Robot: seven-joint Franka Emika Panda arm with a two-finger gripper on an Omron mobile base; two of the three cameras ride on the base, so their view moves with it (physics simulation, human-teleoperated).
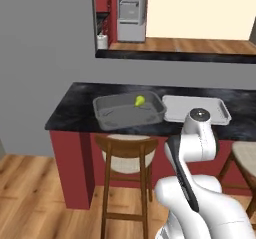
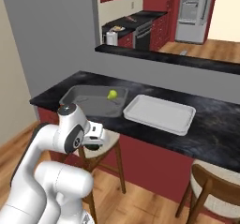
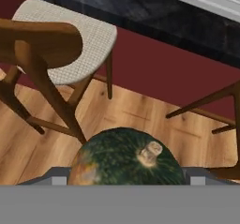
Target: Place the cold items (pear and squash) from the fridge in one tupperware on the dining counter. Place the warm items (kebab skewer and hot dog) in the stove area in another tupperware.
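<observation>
The dark green squash (image 3: 123,158) with its tan stem sits between my gripper's fingers, close to the hand camera. My gripper (image 2: 94,140) is shut on it, low in front of the dining counter (image 2: 213,127), above a stool. The yellow-green pear (image 1: 139,100) (image 2: 112,94) lies in the deep grey tupperware (image 1: 107,119) (image 2: 75,96) on the counter (image 1: 75,103). The shallow pale tupperware tray (image 1: 215,114) (image 2: 159,113) stands just to the right of the tub. The fridge (image 1: 131,8) (image 2: 192,7) stands far back in the kitchen, beyond the raised wall.
A wooden stool with a pale seat (image 1: 127,155) (image 3: 65,45) stands under the counter below the tub. A second stool (image 1: 246,155) (image 2: 215,190) stands to the right. A grey wall capped in black (image 1: 175,55) rises behind the counter.
</observation>
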